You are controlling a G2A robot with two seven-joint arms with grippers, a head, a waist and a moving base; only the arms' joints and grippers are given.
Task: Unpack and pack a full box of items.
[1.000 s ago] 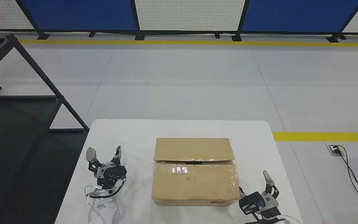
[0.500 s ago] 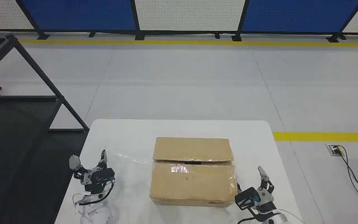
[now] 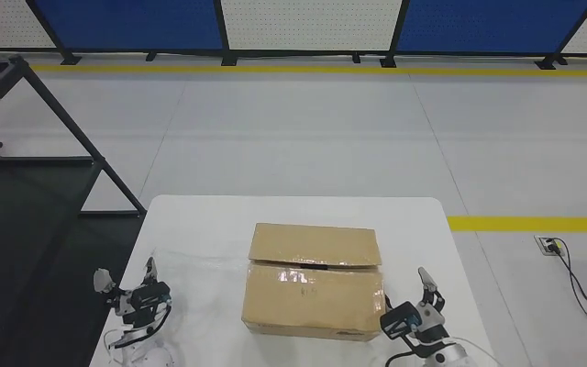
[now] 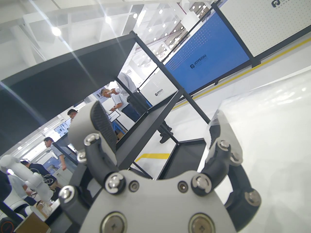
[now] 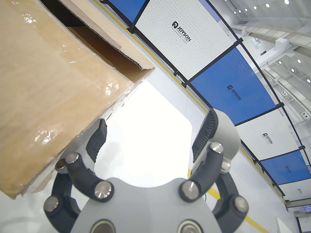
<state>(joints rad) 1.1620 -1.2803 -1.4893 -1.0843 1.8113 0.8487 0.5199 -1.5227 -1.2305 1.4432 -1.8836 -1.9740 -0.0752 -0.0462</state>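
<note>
A brown cardboard box (image 3: 312, 284) sits in the middle of the white table (image 3: 211, 220), its top flaps nearly closed with a dark slit between them and shiny clear tape on the near flap. My left gripper (image 3: 126, 275) is open near the table's left front corner, well clear of the box. In the left wrist view the left gripper (image 4: 158, 127) holds nothing, though a scrap of clear film clings to one fingertip (image 4: 213, 124). My right gripper (image 3: 406, 295) is open at the box's right front corner. In the right wrist view the right gripper (image 5: 153, 134) has one finger (image 5: 97, 137) beside the box (image 5: 48, 93) wall.
A black metal rack (image 3: 55, 138) stands off the table's left side. Blue and white partition panels (image 3: 312, 23) line the far floor. Bare table lies behind the box and to its right; a sheet of clear film lies on the table to its left.
My left gripper has drawn left and back toward the table's front corner, away from the box. The box has slid slightly left. My right gripper has edged left, following the box's corner.
</note>
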